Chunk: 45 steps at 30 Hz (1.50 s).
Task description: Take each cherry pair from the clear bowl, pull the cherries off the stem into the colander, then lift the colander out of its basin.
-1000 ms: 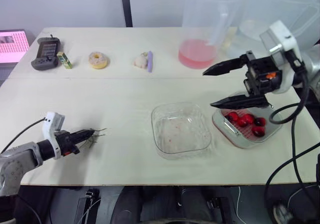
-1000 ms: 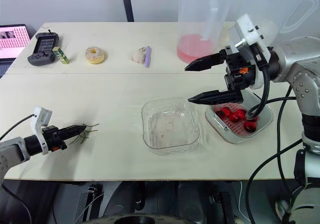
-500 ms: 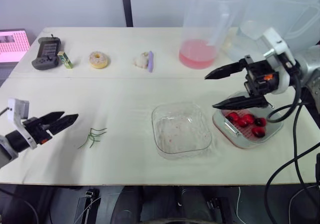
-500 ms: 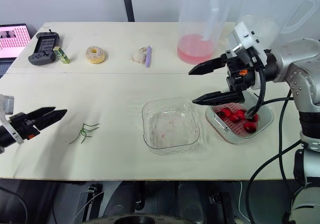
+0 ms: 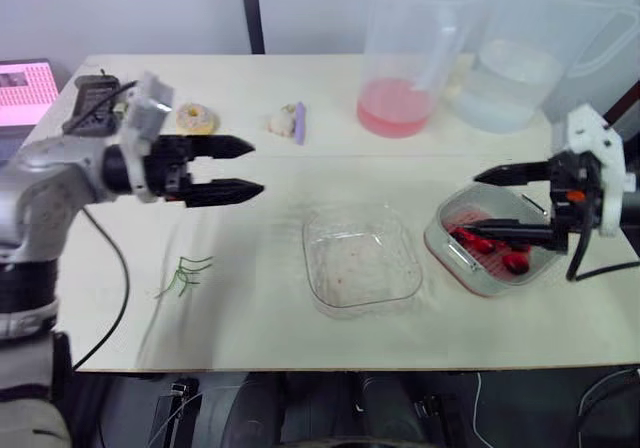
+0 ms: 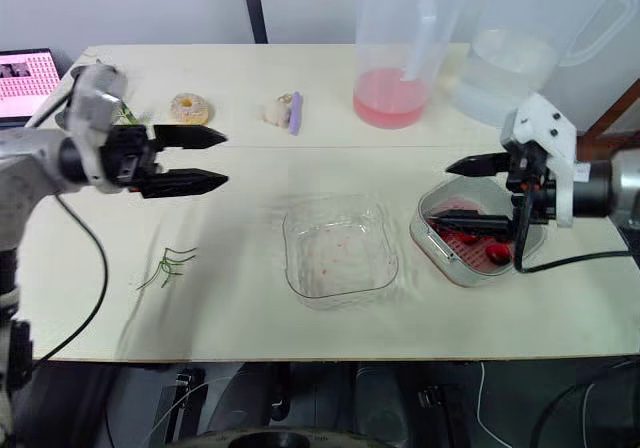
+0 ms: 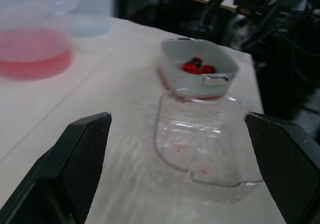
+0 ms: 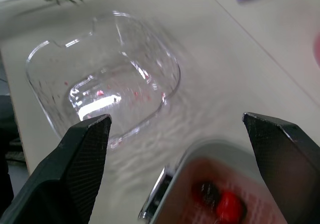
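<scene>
The clear bowl [image 5: 362, 258] sits near the table's middle with only red smears in it. To its right is the colander in its basin [image 5: 447, 245], holding several red cherries [image 5: 492, 241]. A bunch of bare green stems [image 5: 183, 273] lies on the table at the left. My left gripper [image 5: 256, 169] hovers open and empty above the table, left of the bowl and beyond the stems. My right gripper [image 5: 472, 203] is open and empty over the colander's left part, its lower finger close above the cherries. The left wrist view shows the bowl [image 7: 200, 149] and the colander [image 7: 197, 69] ahead.
A pitcher with pink liquid [image 5: 405, 58] and a pitcher of water [image 5: 520, 58] stand at the back right. A donut [image 5: 196, 118], a pale lump with a purple stick [image 5: 290, 121], a dark handheld device [image 5: 92, 93] and a laptop screen [image 5: 25, 88] line the back left.
My left gripper opened and let the stems drop onto the table, then swung up and right toward the middle. My right gripper drew right and lower, to the colander.
</scene>
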Each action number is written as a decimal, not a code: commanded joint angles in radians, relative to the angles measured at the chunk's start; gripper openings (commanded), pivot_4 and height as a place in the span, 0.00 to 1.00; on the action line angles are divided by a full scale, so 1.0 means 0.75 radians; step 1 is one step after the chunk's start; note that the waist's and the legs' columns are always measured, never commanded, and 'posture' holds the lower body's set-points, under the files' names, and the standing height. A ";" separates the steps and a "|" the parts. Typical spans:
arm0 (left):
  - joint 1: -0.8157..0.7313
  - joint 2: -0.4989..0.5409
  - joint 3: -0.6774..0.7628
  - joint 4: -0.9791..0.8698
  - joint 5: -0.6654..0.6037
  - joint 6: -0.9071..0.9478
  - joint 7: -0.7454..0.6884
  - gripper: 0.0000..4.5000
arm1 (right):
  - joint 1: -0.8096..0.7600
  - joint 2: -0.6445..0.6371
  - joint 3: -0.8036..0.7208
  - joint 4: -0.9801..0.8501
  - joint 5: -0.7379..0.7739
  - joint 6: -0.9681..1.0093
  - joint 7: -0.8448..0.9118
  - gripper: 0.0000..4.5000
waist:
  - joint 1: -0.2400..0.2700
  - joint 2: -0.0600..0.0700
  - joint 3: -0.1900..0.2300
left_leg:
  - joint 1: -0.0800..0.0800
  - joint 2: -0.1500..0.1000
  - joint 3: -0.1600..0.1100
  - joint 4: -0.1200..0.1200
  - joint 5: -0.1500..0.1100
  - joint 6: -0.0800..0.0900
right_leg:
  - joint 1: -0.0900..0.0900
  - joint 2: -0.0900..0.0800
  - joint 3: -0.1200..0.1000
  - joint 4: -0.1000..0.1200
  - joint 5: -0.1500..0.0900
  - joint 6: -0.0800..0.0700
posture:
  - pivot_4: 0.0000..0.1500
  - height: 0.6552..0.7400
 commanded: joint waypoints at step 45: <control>0.439 -0.169 0.124 -0.454 0.124 -0.092 0.258 1.00 | -0.586 -0.097 0.787 0.110 0.557 0.776 -1.153 0.60 | -0.005 -0.001 0.000 | -0.003 0.000 -0.001 0.001 0.000 0.000 | -0.001 -0.001 0.001 -0.004 0.000 -0.001 | 1.00 1.00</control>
